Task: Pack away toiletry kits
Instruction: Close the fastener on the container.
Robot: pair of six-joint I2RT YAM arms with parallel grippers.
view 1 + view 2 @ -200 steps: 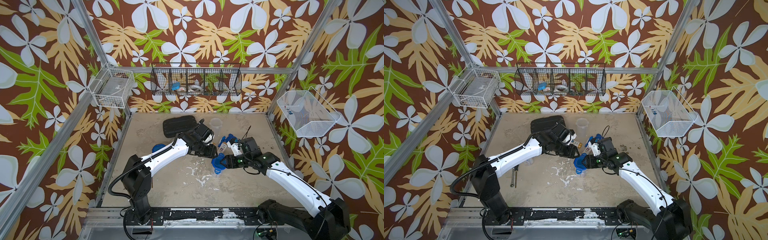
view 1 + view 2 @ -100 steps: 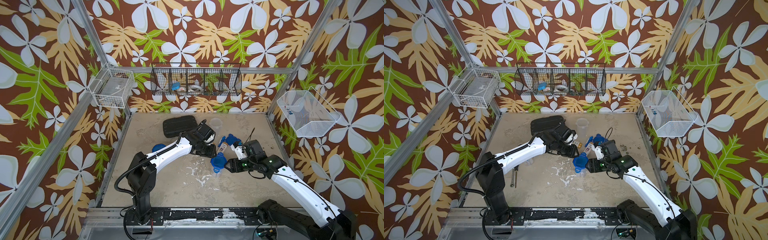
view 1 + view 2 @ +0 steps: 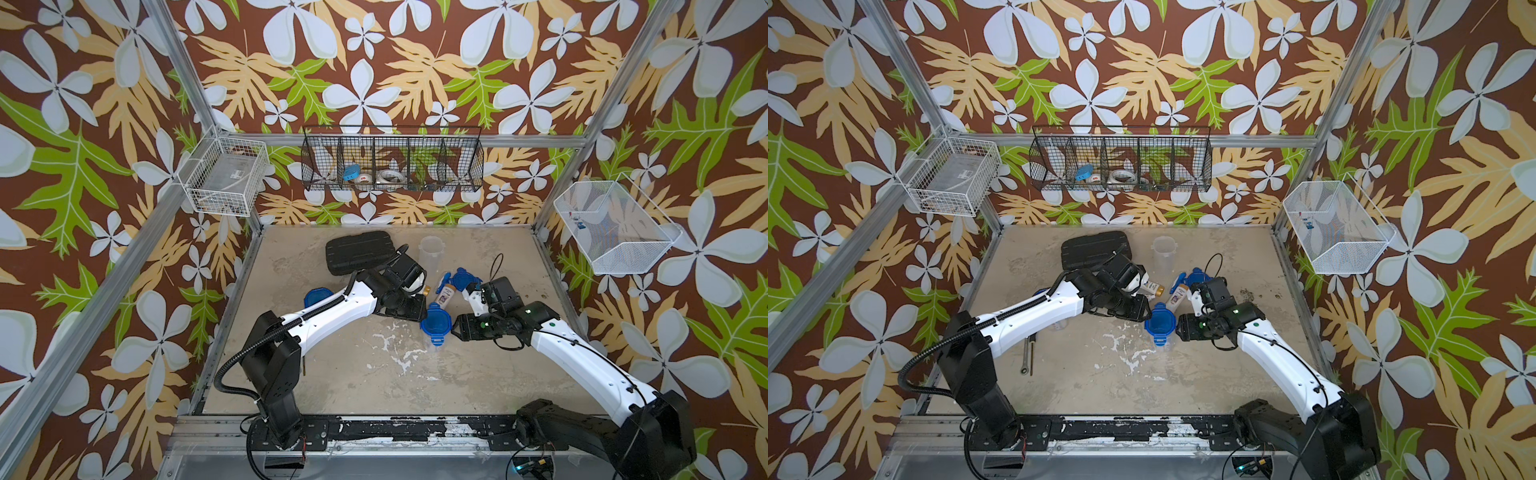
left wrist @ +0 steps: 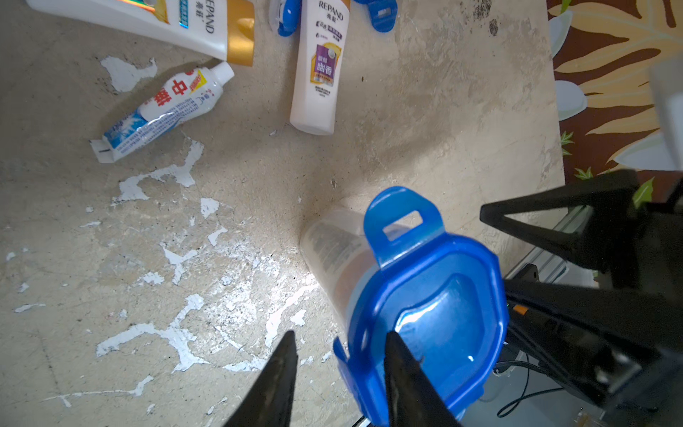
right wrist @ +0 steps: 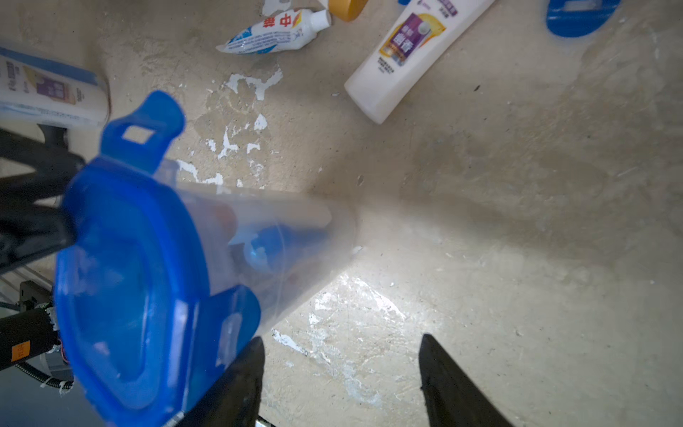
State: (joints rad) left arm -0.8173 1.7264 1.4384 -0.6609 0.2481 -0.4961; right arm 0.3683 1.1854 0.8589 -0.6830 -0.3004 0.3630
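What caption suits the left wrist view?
Left gripper straddling the edge of the blue lid on a clear tumbler; a toothpaste tube and two bottles lie beyond.

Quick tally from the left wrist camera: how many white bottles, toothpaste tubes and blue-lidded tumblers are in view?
White bottles: 2
Toothpaste tubes: 1
Blue-lidded tumblers: 1
Total: 4

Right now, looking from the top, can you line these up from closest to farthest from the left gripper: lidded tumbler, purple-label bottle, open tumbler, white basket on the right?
In a top view, from the left gripper:
1. Lidded tumbler, right at its tips.
2. Purple-label bottle, just beyond.
3. Open tumbler, toward the back.
4. White basket, on the right wall.
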